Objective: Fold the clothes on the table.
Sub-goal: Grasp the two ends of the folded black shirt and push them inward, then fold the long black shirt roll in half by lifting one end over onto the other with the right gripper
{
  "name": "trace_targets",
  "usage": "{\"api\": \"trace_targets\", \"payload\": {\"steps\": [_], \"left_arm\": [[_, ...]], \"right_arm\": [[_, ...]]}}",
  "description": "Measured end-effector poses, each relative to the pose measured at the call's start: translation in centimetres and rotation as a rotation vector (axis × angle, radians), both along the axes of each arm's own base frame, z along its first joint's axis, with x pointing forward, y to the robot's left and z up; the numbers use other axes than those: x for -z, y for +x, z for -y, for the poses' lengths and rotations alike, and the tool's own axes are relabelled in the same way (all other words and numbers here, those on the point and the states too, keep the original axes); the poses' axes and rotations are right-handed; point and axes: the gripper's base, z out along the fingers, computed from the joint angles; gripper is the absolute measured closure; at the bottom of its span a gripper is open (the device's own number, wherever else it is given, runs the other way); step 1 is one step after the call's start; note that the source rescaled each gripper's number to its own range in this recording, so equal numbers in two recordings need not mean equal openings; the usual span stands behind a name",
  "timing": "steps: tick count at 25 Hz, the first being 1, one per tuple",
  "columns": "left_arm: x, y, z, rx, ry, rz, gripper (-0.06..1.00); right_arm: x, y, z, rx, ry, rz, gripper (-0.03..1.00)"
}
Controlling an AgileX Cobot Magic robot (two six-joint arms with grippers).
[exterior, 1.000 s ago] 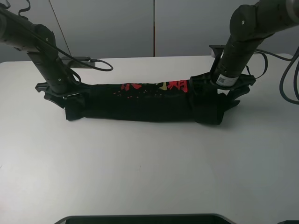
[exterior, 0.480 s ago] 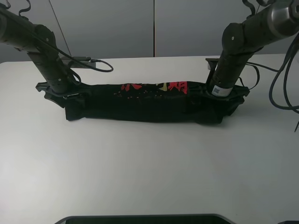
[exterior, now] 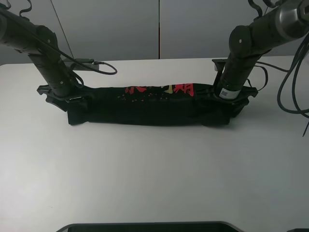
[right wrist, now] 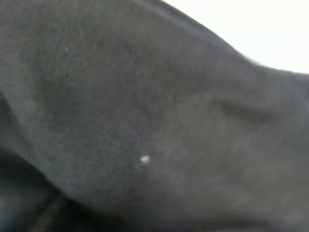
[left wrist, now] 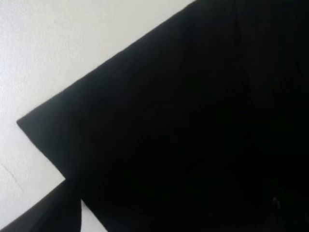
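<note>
The black T-shirt (exterior: 145, 106) lies on the white table (exterior: 154, 169) as a long narrow band, with red and yellow characters (exterior: 164, 89) along its far edge. My left gripper (exterior: 65, 100) is low at the band's left end, and its fingers are open, one in plain view left of the cloth. My right gripper (exterior: 231, 99) is low at the band's right end and holds the cloth there. Black cloth fills the left wrist view (left wrist: 193, 121), with one corner lying on the table (left wrist: 38, 58). The right wrist view shows blurred dark cloth (right wrist: 145, 125) close up, with a patch of white table at the top right.
A black cable (exterior: 99, 65) lies on the table behind the left arm. More cables (exterior: 289, 96) hang at the right of the right arm. A dark edge (exterior: 149, 226) runs along the front of the table.
My right gripper has moved down at the shirt's right end, and the bunched flap there now lies stretched out flat. The left arm has not moved.
</note>
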Motion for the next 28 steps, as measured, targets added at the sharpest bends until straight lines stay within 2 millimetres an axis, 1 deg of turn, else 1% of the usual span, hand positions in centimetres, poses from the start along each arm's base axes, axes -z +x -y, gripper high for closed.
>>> {"api": "trace_targets", "payload": {"steps": [2, 3, 4, 11, 14, 16, 22, 24, 28], "left_arm": [[0.0, 0.0, 0.0, 0.002, 0.000, 0.000, 0.00], [0.1, 0.0, 0.0, 0.002, 0.001, -0.001, 0.00], [0.0, 0.0, 0.0, 0.003, 0.000, 0.001, 0.00], [0.1, 0.0, 0.0, 0.008, 0.003, 0.002, 0.00], [0.1, 0.0, 0.0, 0.008, 0.003, 0.002, 0.00], [0.1, 0.0, 0.0, 0.010, 0.004, 0.003, 0.00], [0.1, 0.0, 0.0, 0.010, 0.004, 0.004, 0.00], [0.1, 0.1, 0.0, 0.010, 0.003, 0.005, 0.00], [0.1, 0.1, 0.0, 0.010, 0.003, 0.006, 0.00]], "right_arm": [[0.0, 0.1, -0.1, -0.003, 0.014, 0.011, 0.59], [0.0, 0.2, -0.2, -0.007, 0.022, 0.014, 0.69], [0.0, 0.2, -0.2, -0.016, 0.025, 0.015, 0.71], [-0.1, 0.2, -0.5, -0.033, 0.047, 0.015, 0.70], [-0.9, 0.1, -0.9, -0.042, 0.101, 0.025, 0.70], [-2.1, -0.1, -1.1, -0.057, 0.131, 0.040, 0.70], [-7.4, -0.7, -1.2, -0.091, 0.186, 0.140, 0.70], [-8.8, -1.0, -1.2, -0.110, 0.191, 0.138, 0.70], [-11.5, -0.8, -1.8, -0.153, 0.244, 0.122, 0.70]]}}
